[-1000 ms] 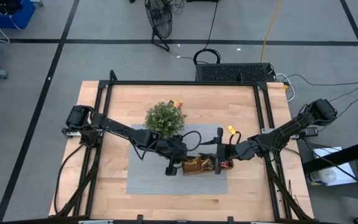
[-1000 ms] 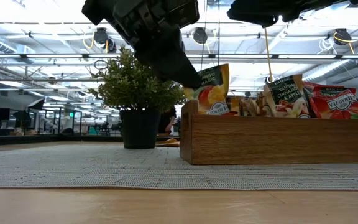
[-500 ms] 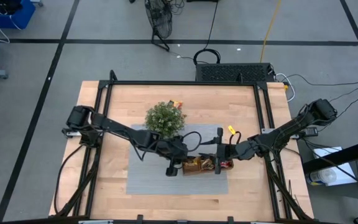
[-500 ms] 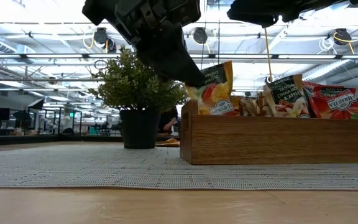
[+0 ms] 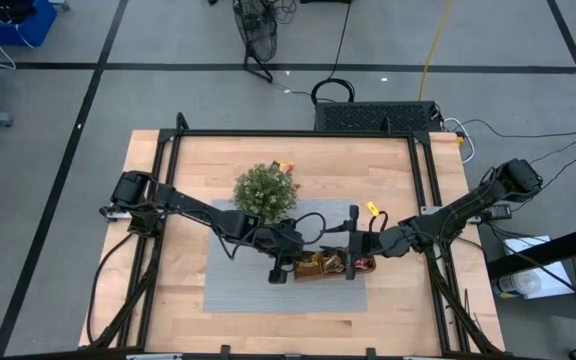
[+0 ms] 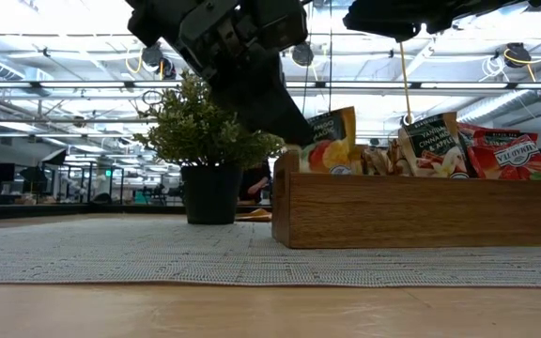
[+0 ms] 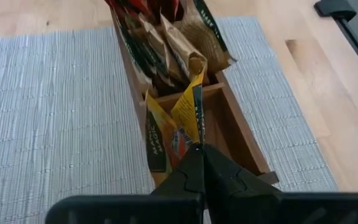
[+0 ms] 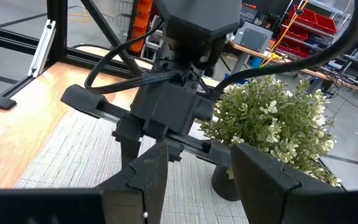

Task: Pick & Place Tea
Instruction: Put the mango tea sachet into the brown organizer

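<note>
Your left gripper [image 7: 197,149], pinched on the orange tea sachet [image 6: 332,143], has sunk lower into the wooden tray [image 6: 421,211]'s end compartment: placement near. Your right gripper [image 8: 194,171] waits, fingers apart, empty.

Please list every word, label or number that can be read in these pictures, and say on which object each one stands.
"HT": on the wooden tray, at the picture's edge, cut off.
"MAGIC": on the orange sachet, left wrist view; the rest is unreadable.
Print on the other tea sachets is too small to read surely.

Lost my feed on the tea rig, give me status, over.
Left claw shut on orange tea sachet, at the wooden tray's end compartment. Right claw open, empty, waiting above the tray's other end. Plant behind the tray, not blocking.
</note>
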Controlling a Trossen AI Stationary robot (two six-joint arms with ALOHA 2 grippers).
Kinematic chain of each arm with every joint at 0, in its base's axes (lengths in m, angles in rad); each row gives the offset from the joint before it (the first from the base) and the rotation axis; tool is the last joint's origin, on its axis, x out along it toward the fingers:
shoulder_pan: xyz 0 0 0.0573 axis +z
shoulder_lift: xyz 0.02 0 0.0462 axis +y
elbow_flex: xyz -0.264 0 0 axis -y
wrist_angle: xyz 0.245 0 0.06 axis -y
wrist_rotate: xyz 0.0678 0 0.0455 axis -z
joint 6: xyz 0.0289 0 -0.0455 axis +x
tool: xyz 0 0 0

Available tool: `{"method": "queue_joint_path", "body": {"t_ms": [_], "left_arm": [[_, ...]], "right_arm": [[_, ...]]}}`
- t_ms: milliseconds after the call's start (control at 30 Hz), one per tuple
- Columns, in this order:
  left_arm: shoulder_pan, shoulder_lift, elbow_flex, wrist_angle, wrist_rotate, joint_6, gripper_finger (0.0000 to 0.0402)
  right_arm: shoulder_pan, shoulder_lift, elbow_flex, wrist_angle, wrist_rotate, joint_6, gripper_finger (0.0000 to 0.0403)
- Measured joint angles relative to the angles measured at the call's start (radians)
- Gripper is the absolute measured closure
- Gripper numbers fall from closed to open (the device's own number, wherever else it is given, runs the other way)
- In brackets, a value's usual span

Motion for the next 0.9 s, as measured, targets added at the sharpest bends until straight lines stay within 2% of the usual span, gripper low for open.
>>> {"method": "queue_joint_path", "body": {"t_ms": [200, 400, 733, 900], "left_arm": [[0.001, 0.0, 0.0, -0.007, 0.0, -0.002, 0.0399], [0.001, 0.0, 0.0, -0.005, 0.001, -0.023, 0.0373], [0.001, -0.001, 0.0, 0.004, 0.009, -0.036, 0.0283], [0.001, -0.033, 0.0, 0.02, 0.009, 0.019, 0.0248]], "right_arm": [[0.0, 0.0, 0.0, 0.0, 0.0, 0.0, 0.0243], [0.0, 0.0, 0.0, 0.0, 0.0, -0.002, 0.0243], [0.0, 0.0, 0.0, -0.001, 0.0, -0.003, 0.0243], [0.0, 0.0, 0.0, -0.003, 0.0, -0.003, 0.0243]]}}
